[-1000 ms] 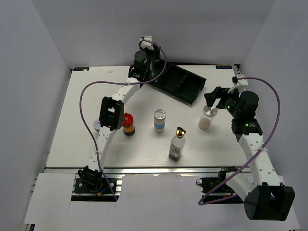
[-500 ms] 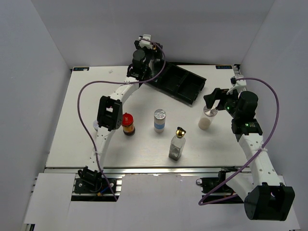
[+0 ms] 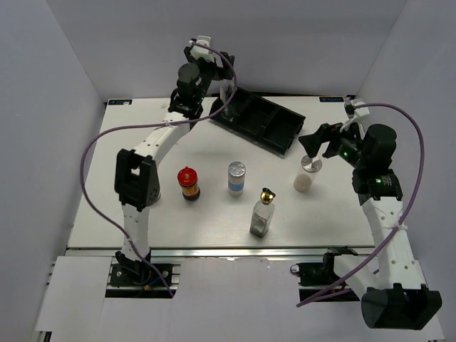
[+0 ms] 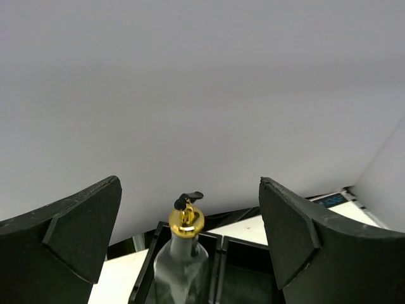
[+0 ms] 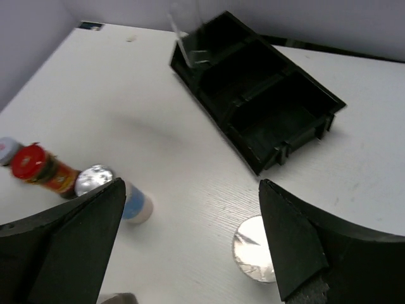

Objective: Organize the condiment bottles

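A clear glass bottle with a gold pourer [image 4: 185, 220] stands alone in the left end compartment of the black tray [image 3: 281, 128]. My left gripper [image 3: 219, 65] hangs open above and in front of that bottle [image 3: 226, 100], its fingers apart from the glass. On the table stand a red-capped jar [image 3: 189, 183], a blue-labelled jar [image 3: 236, 178], a second glass bottle [image 3: 263, 214] and a pale jar [image 3: 306, 174]. My right gripper [image 3: 313, 142] hovers open just above the pale jar [image 5: 256, 256], holding nothing. A pinkish jar [image 5: 5, 150] shows at the left edge of the right wrist view.
The tray [image 5: 278, 120] lies diagonally at the back of the table, its other compartments unfilled. The left arm's long link [image 3: 135, 178] stands just left of the red-capped jar. Grey walls close in the table on three sides.
My left gripper has opened, let go of the glass bottle in the tray and risen up and leftward. The right gripper stays open over the pale jar, shifted slightly.
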You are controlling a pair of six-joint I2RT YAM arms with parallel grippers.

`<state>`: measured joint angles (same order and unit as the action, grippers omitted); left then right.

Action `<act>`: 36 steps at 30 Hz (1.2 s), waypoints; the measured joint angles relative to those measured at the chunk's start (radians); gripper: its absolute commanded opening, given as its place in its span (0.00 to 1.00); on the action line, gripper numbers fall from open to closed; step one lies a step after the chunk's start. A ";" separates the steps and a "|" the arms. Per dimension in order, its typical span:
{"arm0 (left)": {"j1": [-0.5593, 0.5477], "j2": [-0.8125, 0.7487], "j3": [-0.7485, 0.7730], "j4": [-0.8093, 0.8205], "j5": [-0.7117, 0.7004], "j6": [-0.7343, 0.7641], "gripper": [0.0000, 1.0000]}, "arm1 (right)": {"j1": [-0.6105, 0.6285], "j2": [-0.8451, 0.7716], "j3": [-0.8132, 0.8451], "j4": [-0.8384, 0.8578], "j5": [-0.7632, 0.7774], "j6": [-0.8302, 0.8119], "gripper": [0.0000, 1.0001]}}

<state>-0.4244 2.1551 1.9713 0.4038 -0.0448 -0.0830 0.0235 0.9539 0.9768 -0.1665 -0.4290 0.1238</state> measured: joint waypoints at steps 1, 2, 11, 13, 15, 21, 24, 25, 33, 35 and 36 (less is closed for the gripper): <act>-0.001 -0.053 -0.045 -0.005 0.000 -0.001 0.98 | 0.000 -0.013 0.016 -0.012 -0.032 0.003 0.89; -0.002 -0.107 -0.095 -0.002 0.000 -0.002 0.98 | 0.000 -0.028 0.029 -0.019 -0.064 0.009 0.89; -0.005 -0.791 -0.702 -0.098 -0.172 -0.121 0.98 | 0.121 -0.220 0.088 -0.108 -0.369 0.032 0.89; -0.005 -0.960 -0.829 -0.131 -0.238 -0.167 0.98 | 0.167 -0.248 0.090 -0.139 -0.408 0.022 0.89; -0.005 -1.083 -0.916 -0.177 -0.307 -0.210 0.98 | 0.209 -0.261 0.090 -0.179 -0.421 0.011 0.89; -0.005 -1.223 -1.045 -0.335 -0.508 -0.287 0.98 | 0.369 -0.201 0.089 -0.322 -0.379 -0.057 0.89; -0.005 -1.214 -1.069 -0.414 -0.571 -0.291 0.98 | 0.450 -0.164 0.084 -0.366 -0.332 -0.100 0.89; -0.005 -1.209 -1.069 -0.435 -0.588 -0.290 0.98 | 0.478 -0.155 0.077 -0.371 -0.317 -0.114 0.89; -0.005 -1.186 -1.054 -0.504 -0.674 -0.270 0.98 | 0.638 -0.133 0.023 -0.399 -0.145 -0.192 0.89; -0.005 -1.179 -1.054 -0.511 -0.683 -0.267 0.98 | 0.647 -0.120 0.011 -0.392 -0.104 -0.204 0.89; -0.005 -1.175 -1.054 -0.515 -0.687 -0.266 0.98 | 0.650 -0.115 0.003 -0.385 -0.084 -0.208 0.89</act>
<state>-0.4290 0.9798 0.9173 -0.1108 -0.7315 -0.3489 0.6739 0.8391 0.9794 -0.5518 -0.5125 -0.0845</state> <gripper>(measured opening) 0.983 0.895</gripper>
